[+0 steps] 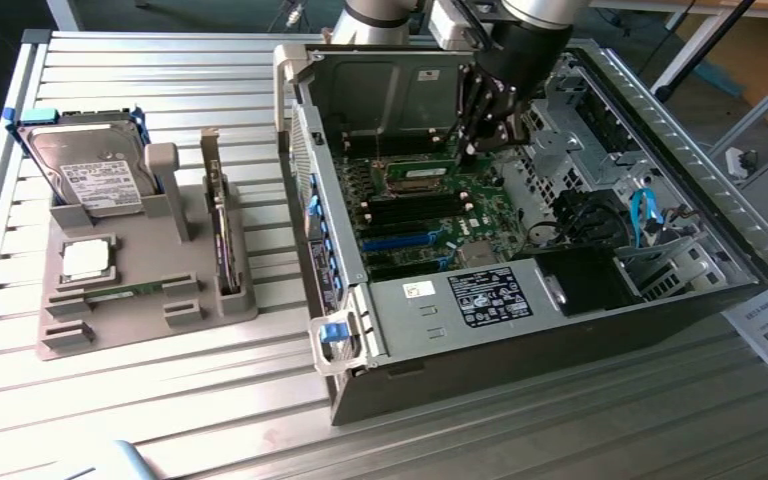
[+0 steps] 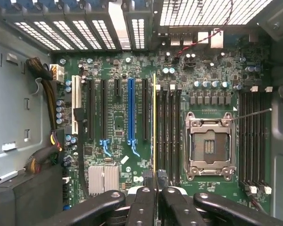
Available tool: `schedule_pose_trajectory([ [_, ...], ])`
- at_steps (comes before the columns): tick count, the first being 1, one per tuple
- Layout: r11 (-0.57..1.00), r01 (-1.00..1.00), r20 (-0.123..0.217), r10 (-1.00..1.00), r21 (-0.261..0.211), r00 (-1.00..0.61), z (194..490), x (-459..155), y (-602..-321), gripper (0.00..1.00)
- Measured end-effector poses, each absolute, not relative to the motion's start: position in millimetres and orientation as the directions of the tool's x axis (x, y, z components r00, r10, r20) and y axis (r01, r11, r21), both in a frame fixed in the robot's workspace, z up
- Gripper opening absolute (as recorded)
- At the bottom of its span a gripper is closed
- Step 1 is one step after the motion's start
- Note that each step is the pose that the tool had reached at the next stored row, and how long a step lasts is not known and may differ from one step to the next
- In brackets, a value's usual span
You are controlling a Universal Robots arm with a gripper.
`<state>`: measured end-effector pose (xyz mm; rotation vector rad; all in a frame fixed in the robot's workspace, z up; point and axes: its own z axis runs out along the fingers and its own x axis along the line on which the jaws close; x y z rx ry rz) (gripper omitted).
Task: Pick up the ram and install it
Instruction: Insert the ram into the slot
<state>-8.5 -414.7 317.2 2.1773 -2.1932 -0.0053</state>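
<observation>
Ram (image 2: 154, 122) shows me only its thin edge; my gripper (image 2: 154, 182) pinches one end, long axis parallel to the memory slots (image 2: 171, 132).

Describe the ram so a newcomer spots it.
Inside the open computer case, look at the green motherboard between the blue slot and the silver processor socket. The ram is the thin stick seen edge-on, held in the gripper. Its yellow-green edge differs from the black slots alongside.

The exterior view looks obliquely down from afar onto the table (image 1: 157, 400) and open computer case (image 1: 518, 360); the wrist view faces straight onto the motherboard (image 2: 118, 132) at close range, the area both share.
</observation>
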Motion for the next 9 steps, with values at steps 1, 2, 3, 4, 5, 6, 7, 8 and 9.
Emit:
schedule_pose_trajectory([
  [1,0.009,-0.999,0.034,-0.999,0.038,-0.008,315.0,-8.5,-414.6,0.12],
  [2,0.01,-0.999,0.034,-0.999,0.038,-0.008,313.0,-8.5,-414.6,0.12],
  [3,0.01,-0.999,0.034,-0.999,0.038,-0.009,311.8,-8.5,-414.6,0.12],
  [4,0.011,-0.999,0.034,-0.999,0.038,-0.01,310.8,-8.5,-414.6,0.12],
  [5,0.011,-0.999,0.034,-0.999,0.038,-0.01,309.8,-8.5,-414.6,0.12],
  [6,0.012,-0.999,0.034,-0.999,0.038,-0.01,308.8,-8.5,-414.6,0.12],
  [7,0.012,-0.999,0.034,-0.999,0.038,-0.011,307.7,-8.5,-414.6,0.12],
  [8,0.013,-0.999,0.034,-0.999,0.038,-0.011,306.6,-8.5,-414.6,0.12],
  [9,0.013,-0.999,0.034,-0.999,0.038,-0.012,305.6,-8.5,-414.6,0.12],
])
